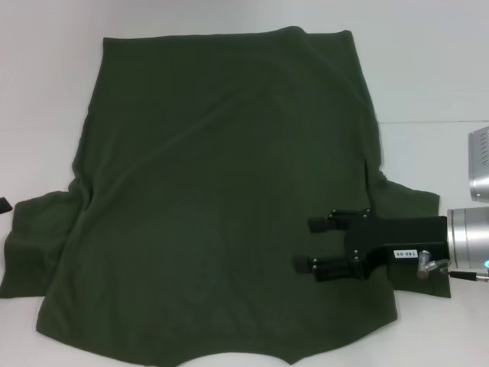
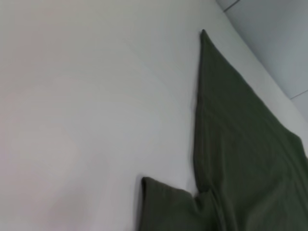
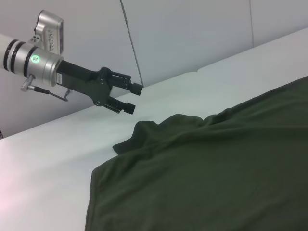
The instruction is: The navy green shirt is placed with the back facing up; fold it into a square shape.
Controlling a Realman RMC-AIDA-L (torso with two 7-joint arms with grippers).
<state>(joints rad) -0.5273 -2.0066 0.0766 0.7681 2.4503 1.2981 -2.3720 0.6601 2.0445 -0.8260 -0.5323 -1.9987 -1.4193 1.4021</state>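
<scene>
The navy green shirt (image 1: 229, 191) lies spread flat on the white table (image 1: 46, 92), with its neck at the near edge and its hem at the far side. It also shows in the left wrist view (image 2: 240, 159) and the right wrist view (image 3: 216, 168). My right gripper (image 1: 312, 245) is open and empty, low over the shirt's right side beside the right sleeve (image 1: 416, 202). My left gripper (image 3: 133, 98) is open and empty, hovering above the table just beyond the left sleeve (image 3: 144, 132). Only its tip (image 1: 4, 205) shows in the head view.
The white table extends past the shirt on the left and far sides. Its far edge (image 1: 435, 122) meets a wall. Pale wall panels (image 3: 192, 38) stand behind the table.
</scene>
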